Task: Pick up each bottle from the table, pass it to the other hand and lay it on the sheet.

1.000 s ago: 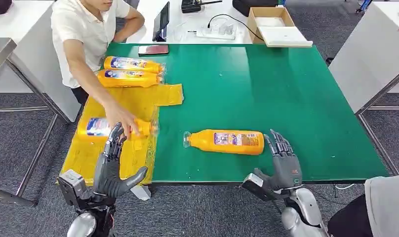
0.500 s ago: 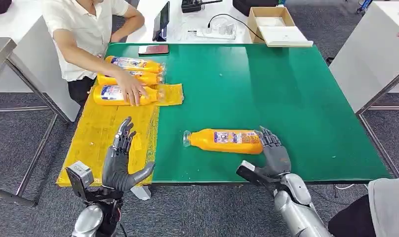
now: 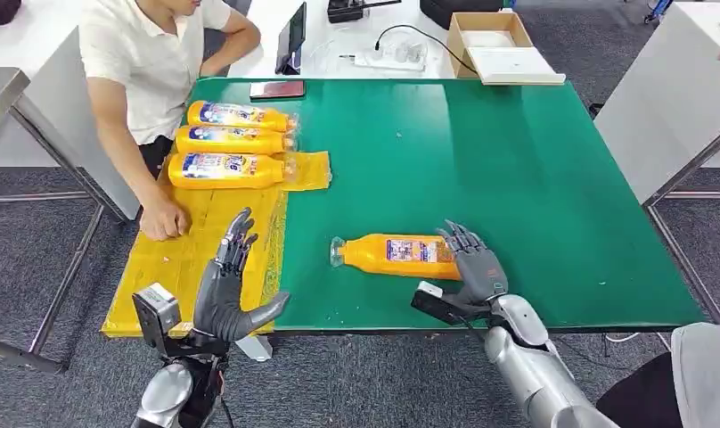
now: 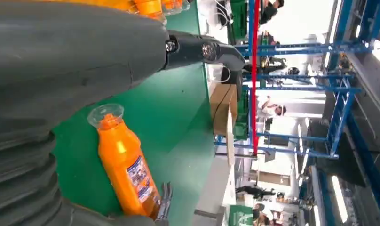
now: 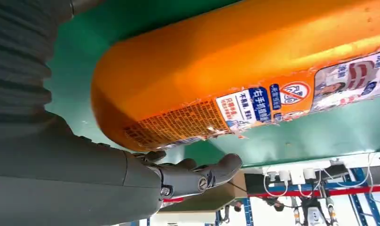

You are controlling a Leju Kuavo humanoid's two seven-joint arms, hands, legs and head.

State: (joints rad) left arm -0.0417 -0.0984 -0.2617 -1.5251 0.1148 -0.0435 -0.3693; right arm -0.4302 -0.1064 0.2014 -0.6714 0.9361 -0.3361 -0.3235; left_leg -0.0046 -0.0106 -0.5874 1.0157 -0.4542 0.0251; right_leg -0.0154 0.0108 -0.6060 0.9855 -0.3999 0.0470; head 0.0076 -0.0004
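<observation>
Bottle (image 3: 401, 255) beside right robot hand (image 3: 472, 266), person's hand (image 3: 164, 219) on sheet (image 3: 183, 267)

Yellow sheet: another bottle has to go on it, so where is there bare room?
Free: the yellow sheet between the third bottle and the left robot hand. Crowded: its far end, three bottles side by side; a person's hand rests at its left edge.

A workshop or lab: blue steel racking (image 4: 341, 108), grey carpet floor (image 3: 36, 259), green-matted counter (image 3: 517, 178), power strip (image 3: 390, 59).
</observation>
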